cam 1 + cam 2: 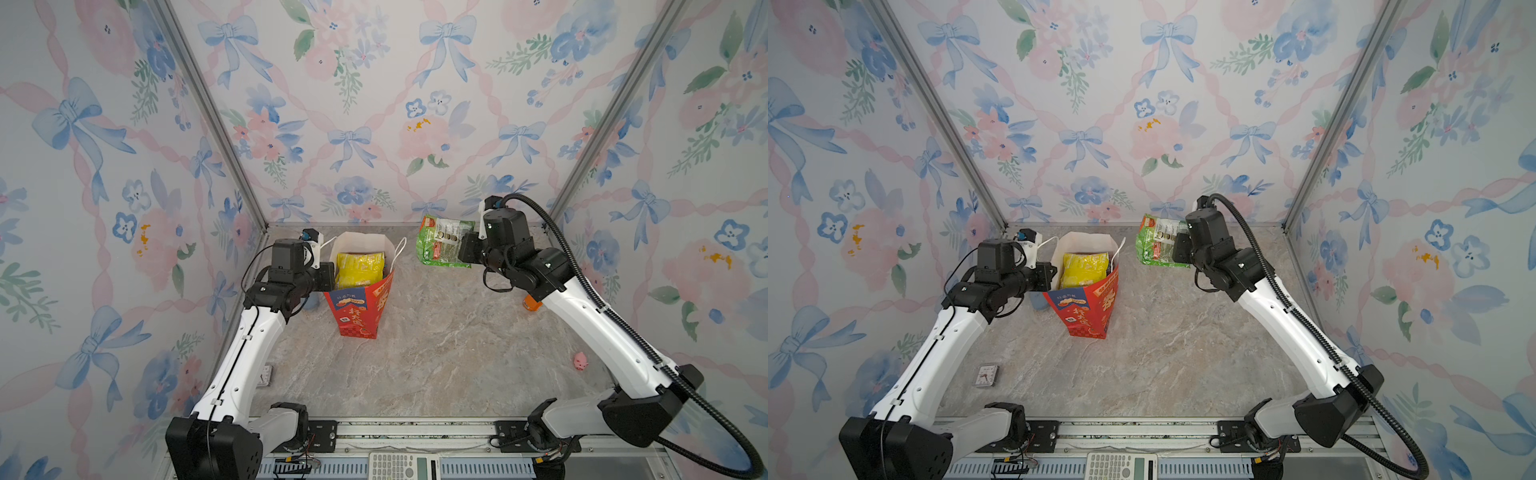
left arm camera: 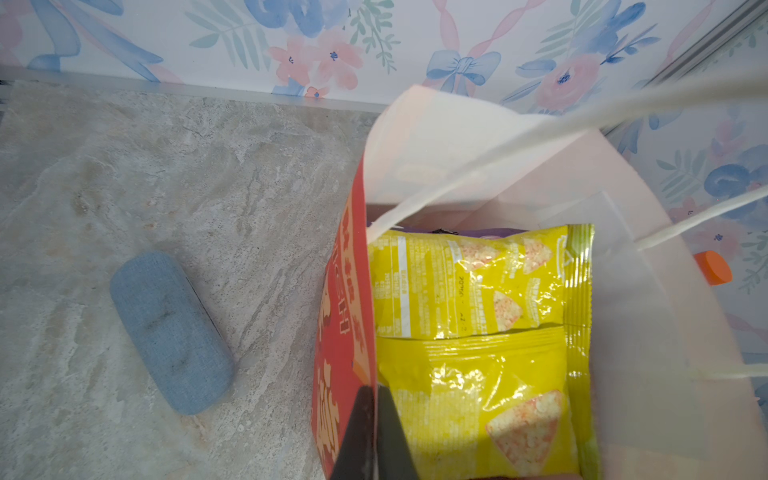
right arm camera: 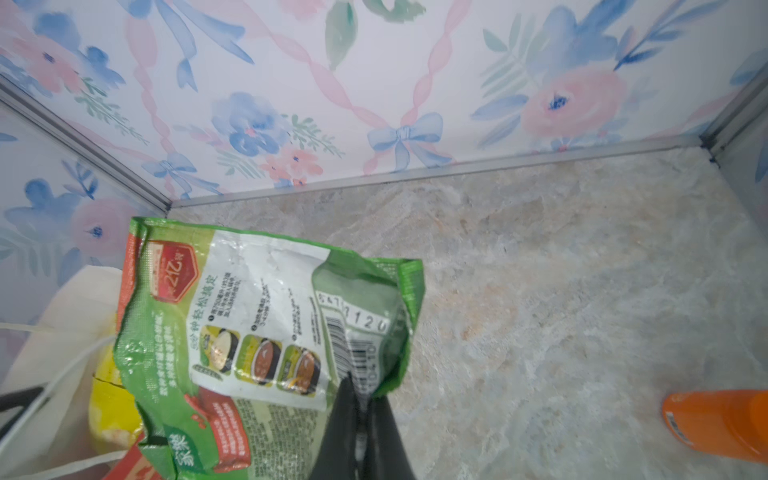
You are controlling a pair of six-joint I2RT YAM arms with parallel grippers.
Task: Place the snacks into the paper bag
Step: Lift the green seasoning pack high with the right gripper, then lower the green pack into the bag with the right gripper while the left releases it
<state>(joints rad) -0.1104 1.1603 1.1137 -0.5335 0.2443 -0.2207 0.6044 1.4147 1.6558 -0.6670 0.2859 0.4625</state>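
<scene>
The green snack packet [image 1: 441,244] hung at two o'clock of the paper bag [image 1: 359,312], its corner pinched in my closed right hand [image 3: 362,388]. My left hand [image 2: 372,397] clamped the bag's rim. Next, I judged: carry it over the mouth, then release.

3 walls close in the scene, all papered in 1 pale pattern of blue bows, twisted pink ribbons, pink and blue flowers and green sprigs: the far wall [image 1: 374,104], the left wall [image 1: 83,208] and the right wall [image 1: 706,208]. A slim grey metal left post [image 1: 216,120] and right post [image 1: 620,104] run up the far corners. The desk [image 1: 436,353] has a beige-grey marbled stone look, softly and evenly lit. A metal rail [image 1: 415,430] edges its near side.
</scene>
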